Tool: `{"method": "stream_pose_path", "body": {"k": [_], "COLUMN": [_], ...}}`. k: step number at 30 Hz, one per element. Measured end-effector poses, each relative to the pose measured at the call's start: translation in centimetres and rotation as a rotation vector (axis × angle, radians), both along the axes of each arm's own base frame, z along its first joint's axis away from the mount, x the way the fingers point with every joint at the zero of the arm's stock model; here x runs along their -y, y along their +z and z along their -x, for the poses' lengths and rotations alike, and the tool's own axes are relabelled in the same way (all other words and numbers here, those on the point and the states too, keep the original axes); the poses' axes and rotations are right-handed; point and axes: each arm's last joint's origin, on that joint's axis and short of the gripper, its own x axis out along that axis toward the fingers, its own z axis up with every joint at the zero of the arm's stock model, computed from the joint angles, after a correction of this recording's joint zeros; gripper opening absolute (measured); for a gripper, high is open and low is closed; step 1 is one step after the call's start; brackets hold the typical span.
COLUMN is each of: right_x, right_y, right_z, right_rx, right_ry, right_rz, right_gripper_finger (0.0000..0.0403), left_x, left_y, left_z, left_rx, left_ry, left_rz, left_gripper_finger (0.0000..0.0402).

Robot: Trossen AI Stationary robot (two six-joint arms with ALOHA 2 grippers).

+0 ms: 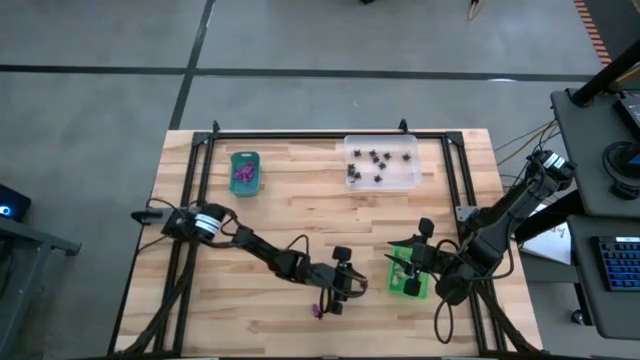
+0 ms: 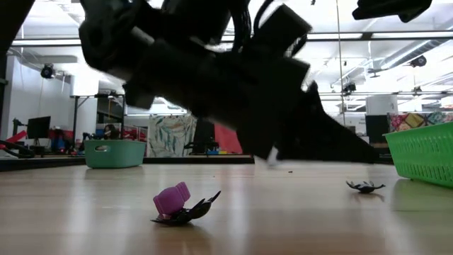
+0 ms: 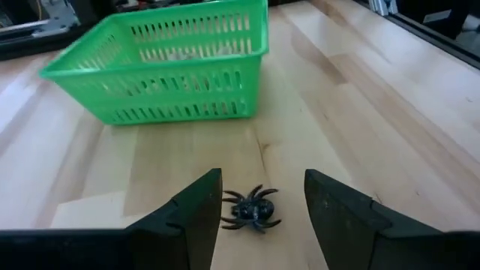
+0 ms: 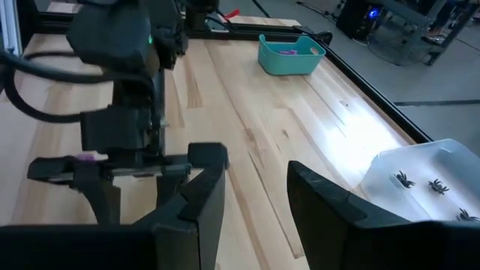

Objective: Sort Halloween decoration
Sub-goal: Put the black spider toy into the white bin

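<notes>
Left gripper (image 3: 259, 206) hangs open astride black spider (image 3: 251, 211) near green basket (image 3: 161, 64) — off-centre fingers could flick it away.

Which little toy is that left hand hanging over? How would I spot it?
Find the bright green basket near the table's front edge. Beside it on the bare wood lies a black spider, between the open fingers of the left hand. Unlike most other black spiders, it is outside any tray.

We note a robotics lab or workshop: wooden bench (image 1: 300, 200) on bare concrete floor (image 1: 100, 100), overhead strip lighting (image 2: 396, 34), monitors (image 2: 37, 127) and cluttered workstations behind.
</notes>
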Motion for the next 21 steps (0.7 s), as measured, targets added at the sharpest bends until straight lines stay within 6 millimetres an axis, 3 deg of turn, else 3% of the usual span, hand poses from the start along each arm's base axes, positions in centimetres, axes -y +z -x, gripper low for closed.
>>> {"method": "stream_pose_path", "body": {"k": [3,21], "right_x": [-0.02,-0.03], "right_y": [0.02,0.03], "right_z": [-0.02,-0.03], "right_rx": [0.003,0.005], "right_ry": [0.000,0.000], "right_rz": [-0.003,-0.005], "right_gripper_finger": [0.0137,0.0137], "left_x": [0.16,-0.49], "left_y": [-0.85,-1.09], "left_z": [-0.30,-0.57], "left_rx": [0.018,0.018], "left_ry": [-0.014,0.026], "left_rz": [0.016,0.030], "left_gripper_finger": [0.0174,0.0162]}}
